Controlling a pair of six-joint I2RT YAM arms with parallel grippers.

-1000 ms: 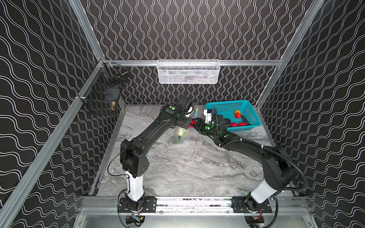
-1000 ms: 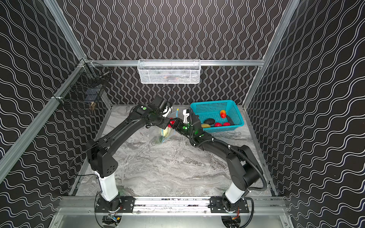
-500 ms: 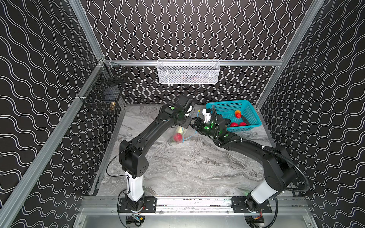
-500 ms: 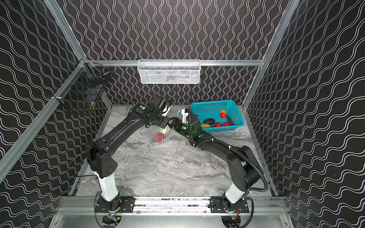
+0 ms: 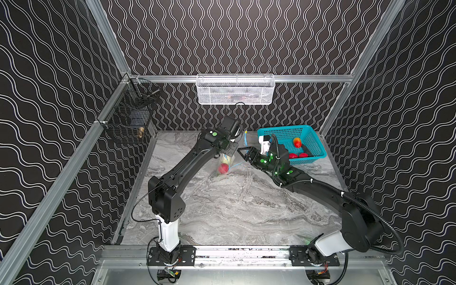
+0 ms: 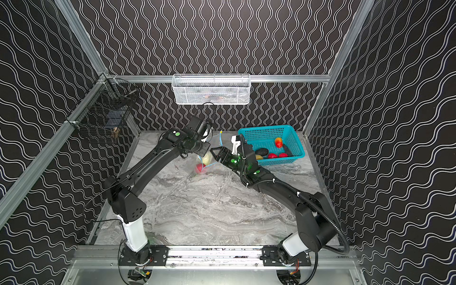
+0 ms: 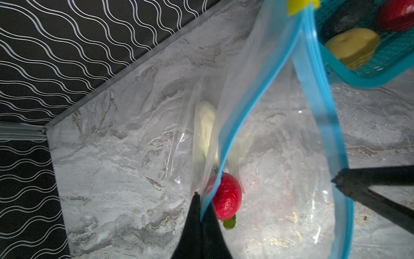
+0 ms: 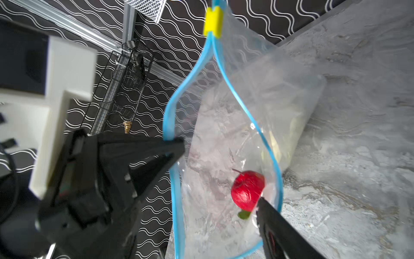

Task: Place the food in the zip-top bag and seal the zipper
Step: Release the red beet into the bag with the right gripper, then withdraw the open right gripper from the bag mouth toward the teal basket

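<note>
Zip-top bag (image 7: 280,197) of clear, crinkled plastic film hanging just beside teal perforated plastic basket (image 5: 286,134), lower end on grey marbled tabletop (image 5: 234,209), mouth gaping. Light-blue zipper strip (image 7: 313,89) parted into a loop, small yellow slider tab (image 8: 213,22) at its closed end. Inside: glossy red round fruit (image 7: 227,197) with green leaf, and smooth white oblong piece (image 7: 205,127). Left gripper (image 7: 199,201) pinched tight on strip side farther from basket. Right gripper (image 6: 213,156) spread wide, gripping nothing, one finger (image 8: 280,228) by basket-side strip. In basket: lumpy yellow potato-like piece (image 7: 351,47), two more red round fruits (image 5: 293,156), orange-red one (image 5: 297,142), dark ones (image 6: 261,151).
</note>
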